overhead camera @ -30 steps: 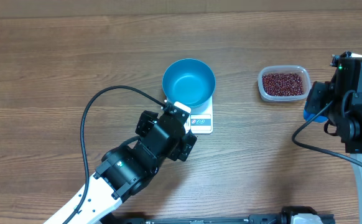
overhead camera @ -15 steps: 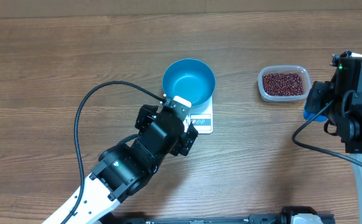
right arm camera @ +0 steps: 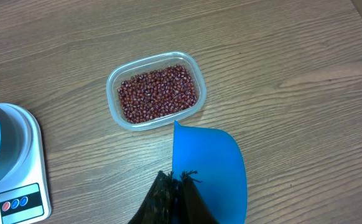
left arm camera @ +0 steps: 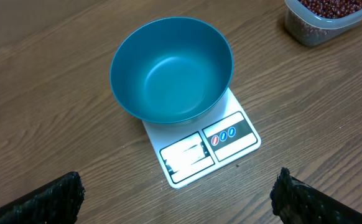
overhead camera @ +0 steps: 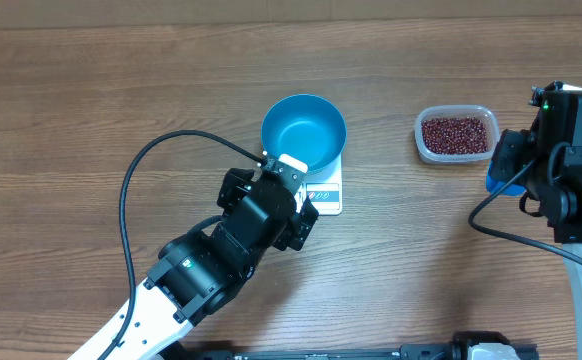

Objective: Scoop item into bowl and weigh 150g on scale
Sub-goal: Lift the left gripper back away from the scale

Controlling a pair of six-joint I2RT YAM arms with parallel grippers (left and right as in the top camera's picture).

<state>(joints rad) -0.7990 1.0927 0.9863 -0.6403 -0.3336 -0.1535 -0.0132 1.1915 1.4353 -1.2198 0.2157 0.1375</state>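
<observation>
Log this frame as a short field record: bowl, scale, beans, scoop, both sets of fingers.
bowl: empty, sitting on scale
scale: under bowl, front panel uncovered
beans: in clear tub, apart from scale
scoop: blue, above table beside tub
left fingers: open, holding nothing, near scale front
right fingers: shut on scoop
</observation>
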